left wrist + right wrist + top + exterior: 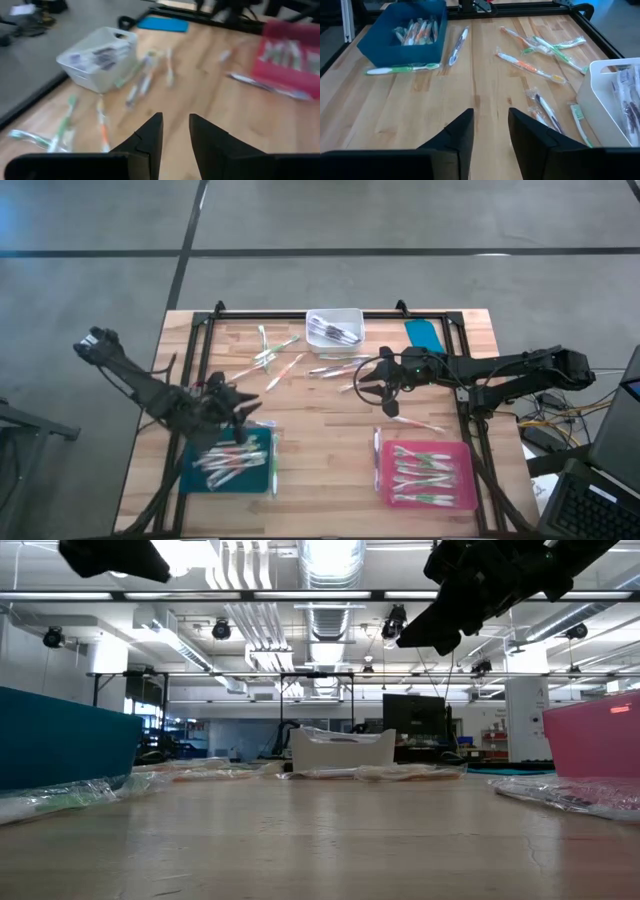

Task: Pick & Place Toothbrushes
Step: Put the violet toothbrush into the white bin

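Loose toothbrushes (270, 358) in clear wrappers lie scattered on the far half of the wooden table (330, 430). More of them (530, 65) show in the right wrist view. The teal tray (235, 460) and the pink tray (430, 475) each hold several toothbrushes. My left gripper (176, 122) hangs open above the teal tray's far edge (243, 408), nothing between its fingers. My right gripper (491, 120) hangs open over the table's middle (372, 387), also with nothing between its fingers. One toothbrush (420, 423) lies just beyond the pink tray.
A white bin (335, 328) with dark wrapped items stands at the far middle, with a flat teal lid (425, 335) to its right. A black frame (330, 313) runs around the table. A green toothbrush (402, 68) lies on the table beside the teal tray (405, 32).
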Motion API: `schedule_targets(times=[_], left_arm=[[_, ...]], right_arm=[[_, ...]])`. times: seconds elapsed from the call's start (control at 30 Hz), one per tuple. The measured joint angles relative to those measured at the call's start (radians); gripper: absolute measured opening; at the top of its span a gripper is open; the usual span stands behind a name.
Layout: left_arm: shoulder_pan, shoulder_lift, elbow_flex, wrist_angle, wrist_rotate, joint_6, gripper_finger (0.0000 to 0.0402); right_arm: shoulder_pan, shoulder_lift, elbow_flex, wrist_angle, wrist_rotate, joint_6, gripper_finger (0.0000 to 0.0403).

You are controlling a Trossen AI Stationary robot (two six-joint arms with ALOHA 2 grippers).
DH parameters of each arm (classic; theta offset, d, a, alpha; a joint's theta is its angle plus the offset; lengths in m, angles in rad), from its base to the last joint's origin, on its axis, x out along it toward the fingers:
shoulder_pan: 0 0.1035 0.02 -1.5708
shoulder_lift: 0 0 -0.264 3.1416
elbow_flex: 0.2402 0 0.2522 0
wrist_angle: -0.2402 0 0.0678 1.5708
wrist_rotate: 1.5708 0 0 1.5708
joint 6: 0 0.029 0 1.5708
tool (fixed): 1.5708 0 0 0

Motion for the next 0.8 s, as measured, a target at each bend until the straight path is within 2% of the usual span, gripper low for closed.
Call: schedule_targets(times=[0.13,0.3,0.4,0.63,0.8], left_arm=[[0.125,0.012,0.0,0.078,0.011,0.078,0.0096],[0.283,0.06,-0.001,0.185,0.154,0.204,0.0091],[0.349,0.107,-0.001,0.227,0.171,0.229,0.0093],[0.427,0.199,-0.001,0.247,0.173,0.229,0.0094],[0.429,0.242,-0.002,0.254,0.172,0.228,0.0094]], right_arm=[[0.0,0.0,0.0,0.025,0.0,0.039,0.0128],[0.0,0.0,0.0,0.075,0.0,0.028,0.014],[0.0,0.0,0.0,0.103,0.0,0.016,0.0146],[0.0,0.0,0.0,0.155,0.0,-0.027,0.0159],[-0.002,0.0,0.0,0.152,0.048,0.039,0.0166]])
